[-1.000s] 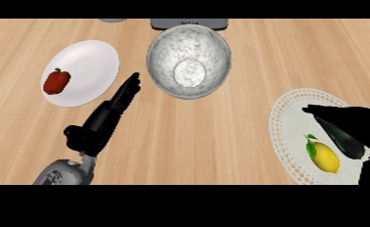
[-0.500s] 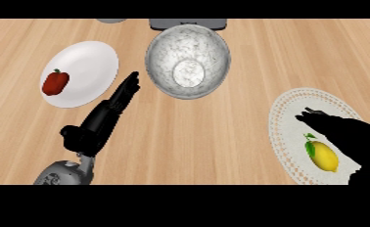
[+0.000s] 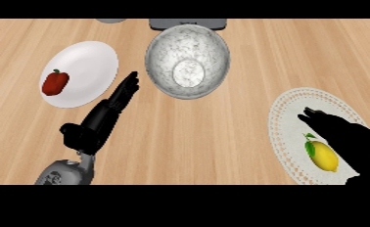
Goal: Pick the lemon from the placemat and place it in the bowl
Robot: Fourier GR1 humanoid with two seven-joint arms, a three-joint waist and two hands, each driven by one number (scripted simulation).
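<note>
Lemon [image 3: 324, 156]: I see it on the placemat [image 3: 289, 118].
Right hand [image 3: 339, 133]: fingers extended over lemon, nothing grasped.
Left hand [image 3: 101, 121]: released, resting.
Bowl [image 3: 188, 67]: well apart.

The lemon [image 3: 324, 157] is yellow with a green leaf. The mat [image 3: 290, 118] is white with a lacy edge. The bowl [image 3: 188, 67] is grey with white speckles. The plate [image 3: 85, 67] is white and the pepper [image 3: 56, 82] on it is red. The counter [image 3: 217, 138] is light wood. Both hands are black: left [image 3: 98, 123], right [image 3: 339, 133].
</note>
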